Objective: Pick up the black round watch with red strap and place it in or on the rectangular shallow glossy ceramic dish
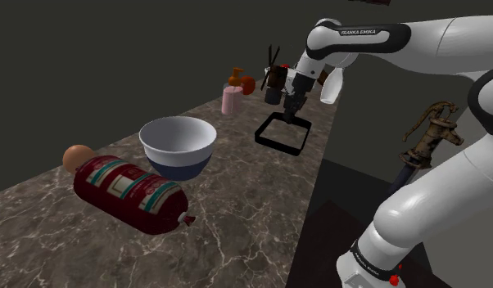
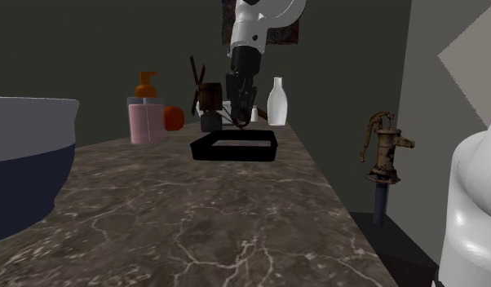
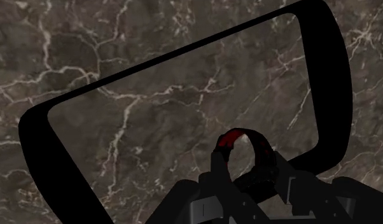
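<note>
The black rectangular shallow dish [image 1: 282, 133] lies on the marble counter near its far end; I also see the dish [image 2: 234, 147] in the second exterior view and its black rim [image 3: 184, 53] in the wrist view. My gripper [image 1: 291, 114] hangs just above the dish's far part, shut on the watch. The watch [image 3: 247, 153] shows as a red and black loop clasped between the fingers, over the dish's inside. In the second exterior view the gripper [image 2: 241, 121] holds the red strap [image 2: 239, 122] a little above the dish.
A white and blue bowl [image 1: 178, 146], a dark red sausage-shaped pack [image 1: 132, 193] and an orange ball [image 1: 76, 157] sit nearer. Behind the dish stand a pink soap dispenser [image 2: 145, 114], a brown holder [image 2: 208, 103] and a white bottle [image 2: 276, 103]. A rusty pump [image 2: 381, 152] stands off the counter's edge.
</note>
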Controlling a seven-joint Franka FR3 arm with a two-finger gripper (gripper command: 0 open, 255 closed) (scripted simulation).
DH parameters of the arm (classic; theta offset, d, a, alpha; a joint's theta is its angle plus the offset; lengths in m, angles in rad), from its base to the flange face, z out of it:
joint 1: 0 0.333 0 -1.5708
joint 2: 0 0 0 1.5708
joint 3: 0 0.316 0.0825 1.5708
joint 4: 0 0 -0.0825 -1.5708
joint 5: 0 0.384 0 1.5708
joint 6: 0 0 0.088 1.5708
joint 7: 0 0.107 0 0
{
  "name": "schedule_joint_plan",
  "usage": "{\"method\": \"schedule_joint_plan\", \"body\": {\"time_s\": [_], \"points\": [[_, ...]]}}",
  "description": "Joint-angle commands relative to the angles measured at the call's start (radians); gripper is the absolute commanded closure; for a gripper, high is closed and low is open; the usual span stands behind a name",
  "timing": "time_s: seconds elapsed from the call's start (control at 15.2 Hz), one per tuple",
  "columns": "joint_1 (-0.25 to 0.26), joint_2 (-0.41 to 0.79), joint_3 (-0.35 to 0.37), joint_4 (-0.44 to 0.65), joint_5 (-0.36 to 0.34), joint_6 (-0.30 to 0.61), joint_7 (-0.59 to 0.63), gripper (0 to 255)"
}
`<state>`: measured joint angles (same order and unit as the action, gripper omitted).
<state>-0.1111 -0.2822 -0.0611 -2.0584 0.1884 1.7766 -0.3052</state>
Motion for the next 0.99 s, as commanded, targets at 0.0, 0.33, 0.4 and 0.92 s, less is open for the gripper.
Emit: {"method": "schedule_joint_plan", "body": {"time_s": [0.0, 0.33, 0.4, 0.92], "points": [[-0.001, 0.001, -0.001, -0.018, 0.001, 0.018, -0.005, 255], [-0.001, 0.001, -0.001, -0.017, 0.001, 0.018, -0.005, 255], [-0.001, 0.001, -0.001, -0.017, 0.001, 0.018, -0.005, 255], [-0.003, 0.001, -0.005, 0.016, -0.002, -0.015, -0.004, 0]]}}
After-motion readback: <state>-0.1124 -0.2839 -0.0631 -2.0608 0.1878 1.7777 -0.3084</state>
